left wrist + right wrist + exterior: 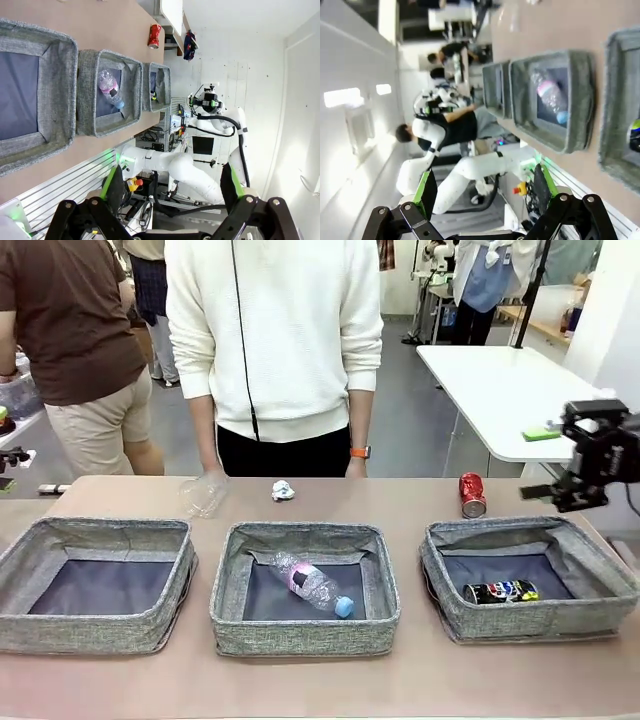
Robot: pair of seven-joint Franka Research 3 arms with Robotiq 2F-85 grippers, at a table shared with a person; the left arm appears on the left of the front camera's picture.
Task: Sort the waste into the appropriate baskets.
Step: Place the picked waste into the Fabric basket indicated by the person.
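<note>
- Left claw [170,181]: wide open, nothing in it, held clear of the table [107,30].
- Right claw [484,182]: wide open too, empty. In the front view it hangs at the right edge, by the far corner of the right basket [445,612].
- Left basket [20,625]: no waste in it.
- Middle basket [228,625]: pink-label bottle [308,583] lying flat, blue cap toward you.
- Right basket: dark can [500,592] on its side.
- Step, as I read it: btwn picks. 2 items sorted, 3 to go.
- Past the baskets, on the table: crushed clear bottle [203,495], white paper ball [283,490], red can [472,495]. The red can is lying on its side.
- Next, prob.: red can is nearest your right claw. Come down over it, close across the body, drop it w/ the dark can.
- Person [275,340] stands at the far edge.
</note>
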